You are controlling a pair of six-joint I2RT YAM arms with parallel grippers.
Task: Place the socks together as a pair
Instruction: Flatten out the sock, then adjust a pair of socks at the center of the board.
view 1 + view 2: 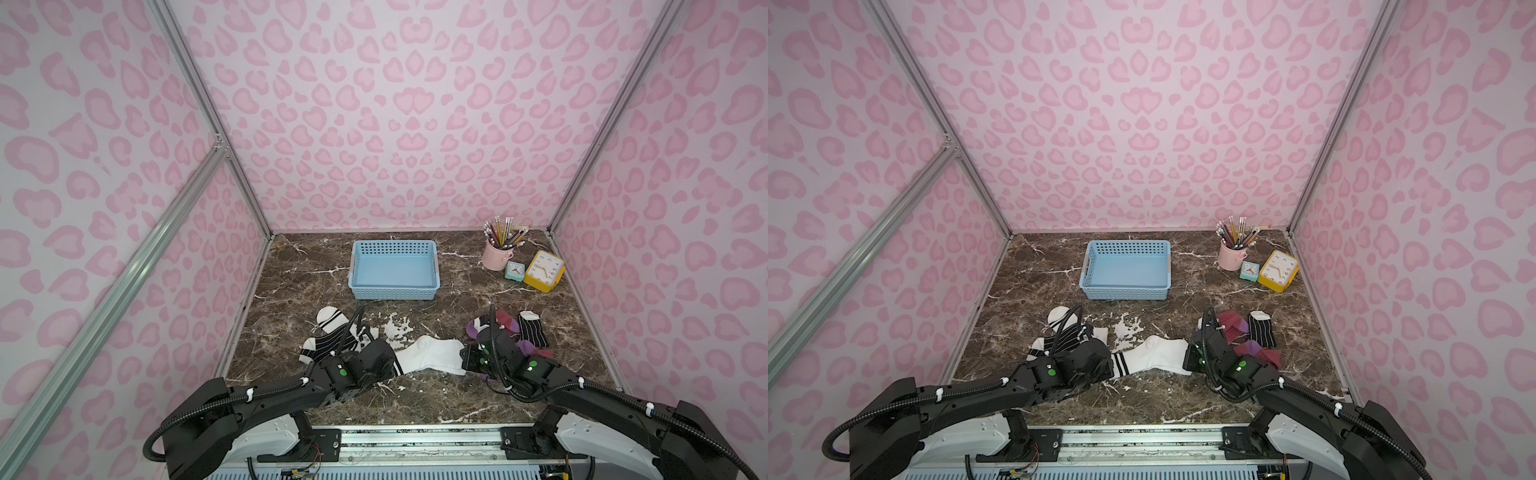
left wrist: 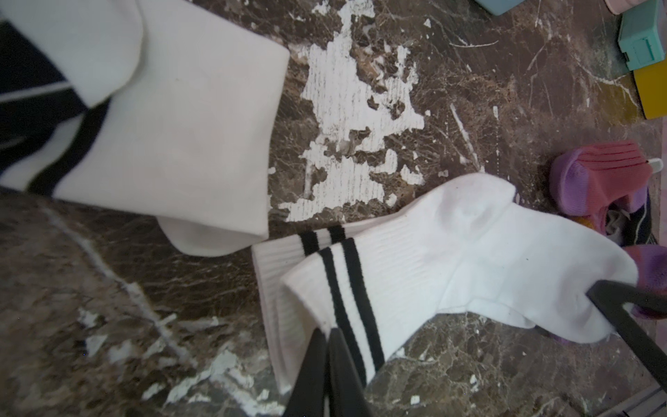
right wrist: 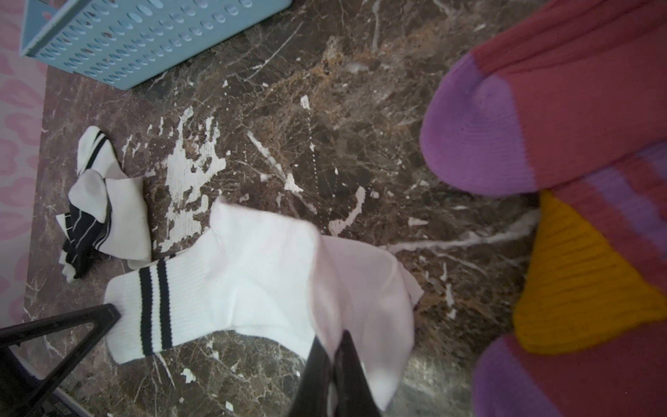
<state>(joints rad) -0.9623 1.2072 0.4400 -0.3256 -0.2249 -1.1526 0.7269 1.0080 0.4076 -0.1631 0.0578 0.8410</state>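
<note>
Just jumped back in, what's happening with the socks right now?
Both arms have two white socks, one laid on the other, between them: the left end effector is shut on a banded cuff, the right end effector on a toe end. Another white sock lies to the left, tangled with a black sock. The maroon socks and a second black sock sit heaped on the right. The basket is empty. One pair is together.

Soft, even light; faint shadows on the worktop point(image 1: 457, 291). Top views bow at edges; wrist views blur nearby.
</note>
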